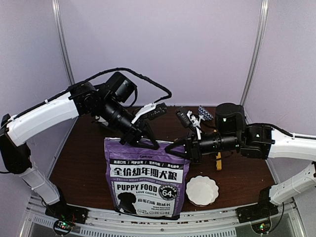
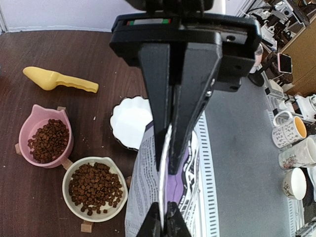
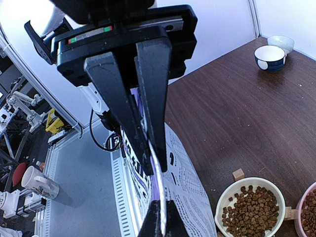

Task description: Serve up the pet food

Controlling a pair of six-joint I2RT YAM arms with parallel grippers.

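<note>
Left gripper (image 2: pixel 167 163): black fingers pressed together, pinching the top edge of the purple plastic bag (image 2: pixel 143 192).
Right gripper (image 3: pixel 154 165): also closed, pinching the same top edge right beside the left gripper.
Bag: hangs over the front edge of the dark brown wooden table (image 2: pixel 74 49), held by both grippers.
Pet food (image 2: pixel 95 186): reddish-brown kibble in a round cream bowl (image 2: pixel 69 197) and in a pink eared bowl (image 2: pixel 25 129), side by side near the bag.
White scalloped dish (image 2: pixel 129 121): just beside the bag.
Yellow plastic scoop (image 2: pixel 59 80): on the table, apart from the bowls.
</note>
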